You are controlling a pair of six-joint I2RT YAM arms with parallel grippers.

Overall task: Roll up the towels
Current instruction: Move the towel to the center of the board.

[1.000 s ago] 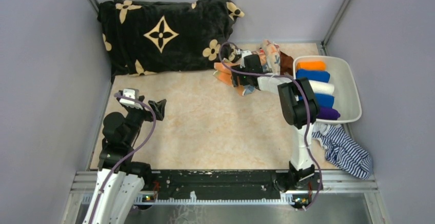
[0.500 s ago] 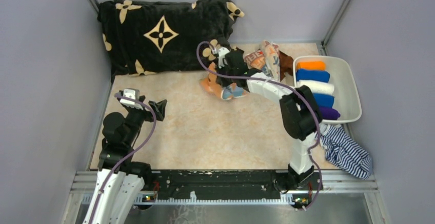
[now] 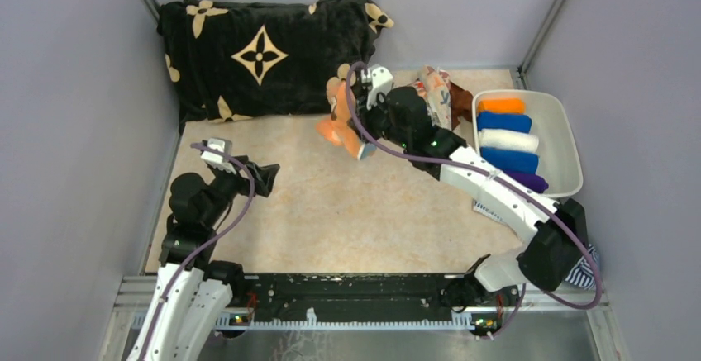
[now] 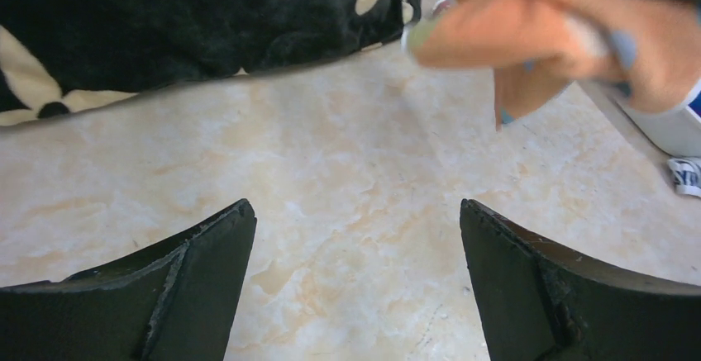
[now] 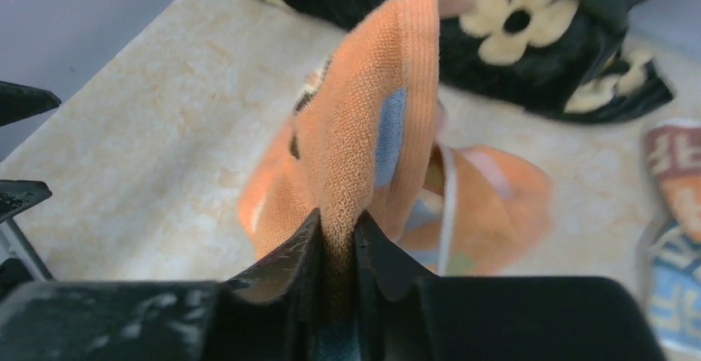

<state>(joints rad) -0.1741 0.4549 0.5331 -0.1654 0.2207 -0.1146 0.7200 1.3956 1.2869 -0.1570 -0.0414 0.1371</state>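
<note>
My right gripper (image 5: pixel 337 222) is shut on a fold of the orange-peach printed towel (image 5: pixel 372 130), which hangs from it above the table. In the top view this towel (image 3: pixel 337 117) dangles in front of the black blanket, with the right gripper (image 3: pixel 359 123) at its right side. A pale printed towel (image 3: pixel 436 95) and a brown one (image 3: pixel 461 97) lie bunched beside the bin. My left gripper (image 3: pixel 266 178) stands open over the bare table at the left, nothing between its fingers (image 4: pixel 207 245). The hanging towel (image 4: pixel 546 30) shows far ahead of it.
A big black blanket with beige flowers (image 3: pixel 264 47) fills the back left. A white bin (image 3: pixel 565 130) at the right holds several coloured rolls, among them orange (image 3: pixel 501 105) and white (image 3: pixel 508 140). A striped cloth (image 3: pixel 588 266) peeks out behind the right arm's elbow.
The right gripper closed on the orange-peach towel, pulled it left off the pile and lifted it. The right elbow swung down to the right. The left arm shifted slightly right.
</note>
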